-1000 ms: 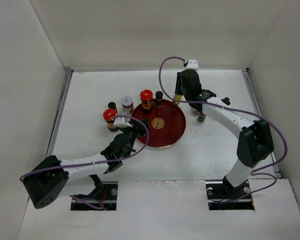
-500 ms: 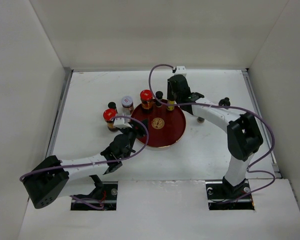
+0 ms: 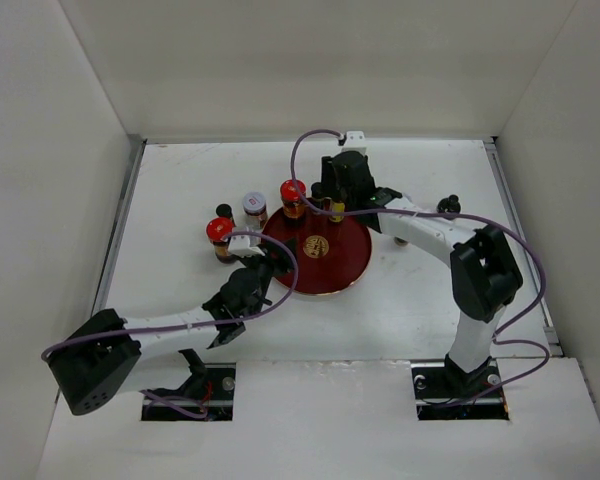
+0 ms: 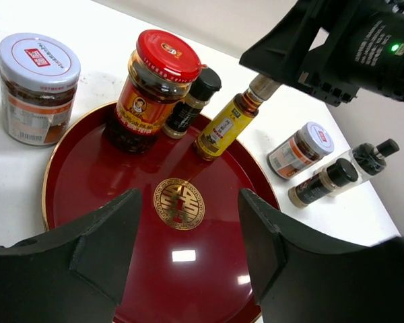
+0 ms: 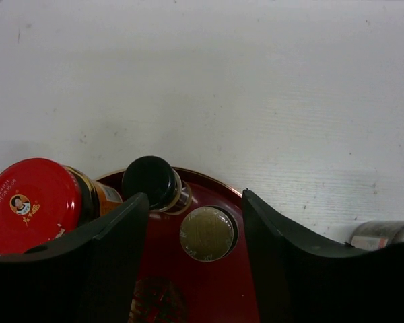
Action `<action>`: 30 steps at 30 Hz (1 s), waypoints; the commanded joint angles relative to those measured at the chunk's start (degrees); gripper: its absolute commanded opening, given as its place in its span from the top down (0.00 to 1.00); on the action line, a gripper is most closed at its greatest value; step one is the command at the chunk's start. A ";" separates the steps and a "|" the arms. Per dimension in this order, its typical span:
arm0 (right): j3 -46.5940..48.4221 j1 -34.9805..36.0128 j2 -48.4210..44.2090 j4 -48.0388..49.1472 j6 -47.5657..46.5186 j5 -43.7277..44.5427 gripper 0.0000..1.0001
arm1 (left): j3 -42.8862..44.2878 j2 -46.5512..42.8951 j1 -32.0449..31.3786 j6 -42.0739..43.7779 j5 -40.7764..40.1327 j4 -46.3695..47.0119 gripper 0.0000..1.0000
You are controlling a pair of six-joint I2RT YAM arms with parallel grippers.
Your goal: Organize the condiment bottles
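Amber bottle (image 4: 222,128) on dark-red tray (image 4: 87,182), right gripper (image 5: 195,202) straddling its cap.
I see those fingers spread, not clamped; left gripper (image 4: 190,198) gapes empty over the tray.

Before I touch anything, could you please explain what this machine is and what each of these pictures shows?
It is a robot: a left arm and a right arm bolted at the near edge of a white table, each ending in a two-finger gripper. The overhead picture looks down from behind them; the other two come from wrist cameras, so the dark shapes at the bottom are each arm's own fingers. A round dark-red tray holds a red-capped jar, a small black-capped bottle and a slim amber bottle. Off it stand a white-lidded jar, a second red-capped jar and other small bottles. The left gripper hangs open above the tray, holding nothing. The right gripper is open too, fingers either side of the amber bottle's cap.
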 commanded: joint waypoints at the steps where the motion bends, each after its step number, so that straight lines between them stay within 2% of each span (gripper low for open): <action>1: 0.22 0.59 -3.82 4.11 0.23 1.24 0.32 | 0.32 0.54 0.69 -1.14 0.29 2.58 0.43; 6: -3.82 1.30 -9.44 5.60 0.58 1.15 0.23 | 1.20 1.15 2.00 -1.67 0.73 1.61 0.43; 9: -9.43 1.30 -14.53 7.71 0.67 1.06 0.24 | 2.69 0.28 2.53 -1.94 2.05 -1.28 0.43; 11: -14.35 1.30 -18.31 9.38 1.37 0.80 0.33 | 4.44 -1.39 2.79 -1.06 2.14 -4.17 0.43; 15: -25.42 0.95 -26.48 12.19 4.53 -0.08 0.65 | 10.76 -5.17 2.88 -2.11 2.14 -18.38 0.42; 17: -30.61 1.21 -30.35 13.68 5.59 -0.25 0.70 | 15.41 -6.58 3.76 -2.90 2.05 -27.26 0.42; 21: -38.27 1.91 -35.29 16.50 6.47 -0.87 0.67 | 24.56 -7.90 7.18 -5.01 2.14 -43.79 0.40; 26: -43.55 3.05 -38.80 20.63 9.28 -2.45 0.58 | 34.58 -5.53 15.17 -6.77 4.68 -59.88 0.38; 30: -44.78 4.72 -41.35 20.99 10.51 -3.16 0.50 | 36.79 -5.44 19.74 -7.39 4.69 -69.03 0.32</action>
